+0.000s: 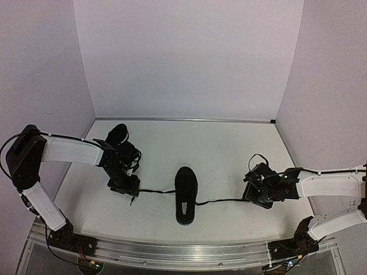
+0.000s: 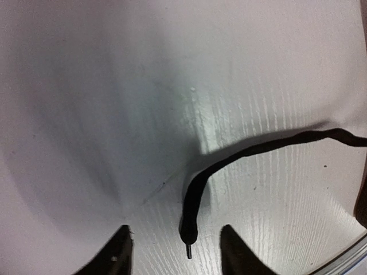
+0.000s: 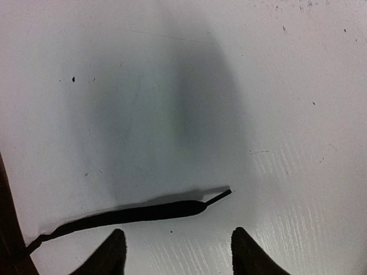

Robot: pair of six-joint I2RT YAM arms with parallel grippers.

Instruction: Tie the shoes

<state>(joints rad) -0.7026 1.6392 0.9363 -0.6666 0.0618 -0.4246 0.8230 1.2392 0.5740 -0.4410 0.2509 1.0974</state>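
The shoe [image 1: 186,195] sits mid bench [image 1: 229,154], its left lace end [image 2: 195,195] flat between our left fingers [image 2: 117,255] and its right lace end [image 3: 143,212] between our right fingers [image 3: 109,255], both pairs released, so we risk closing too high, missing the thin lace, or tugging the shoe askew.

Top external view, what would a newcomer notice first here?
A black shoe sits centrally, its laces stretched out to both sides. One lace end lies at the open left end effector, the other at the open right end effector. A second shoe sits back left.
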